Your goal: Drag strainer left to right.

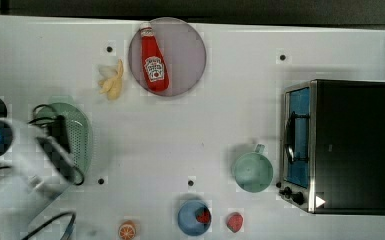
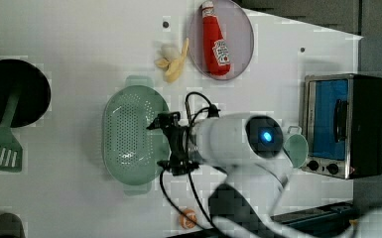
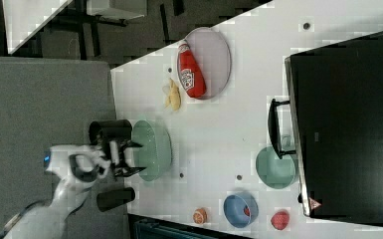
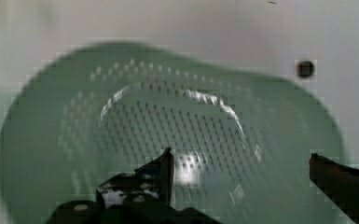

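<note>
White tabletop (image 1: pixel 240 110), carrying everything here. Toaster oven (image 1: pixel 347 145) is standing at the top view's right edge, its glass door facing the mug. My arm (image 2: pixel 238 141) is reaching in from the left view's lower right, cables trailing from the wrist. The strainer (image 2: pixel 129 134) is sitting near the top view's left edge, below the banana; in the left view it is lying between the black pan and my arm, its holed base showing. Plate (image 1: pixel 190 50) is lying at the top view's upper middle with a ketchup bottle (image 1: pixel 153 62) resting on its left part. Black pan (image 2: pixel 12 91) is sitting at the left view's left edge with a green spatula (image 2: pixel 2 148) overlapping it. Mug (image 1: pixel 252 171) is standing just beside the oven. Blue bowl (image 1: pixel 192 219) is holding a strawberry (image 1: pixel 203 215); a second strawberry (image 1: pixel 234 222) is lying near it. My jaws (image 4: pixel 240 170) are standing wide apart and empty above the strainer's basin, one finger over the base, the other toward the rim. Peeled banana (image 1: pixel 112 80) is lying just beside the plate. Orange slice (image 1: pixel 127 230) is lying at the top view's lower edge.
</note>
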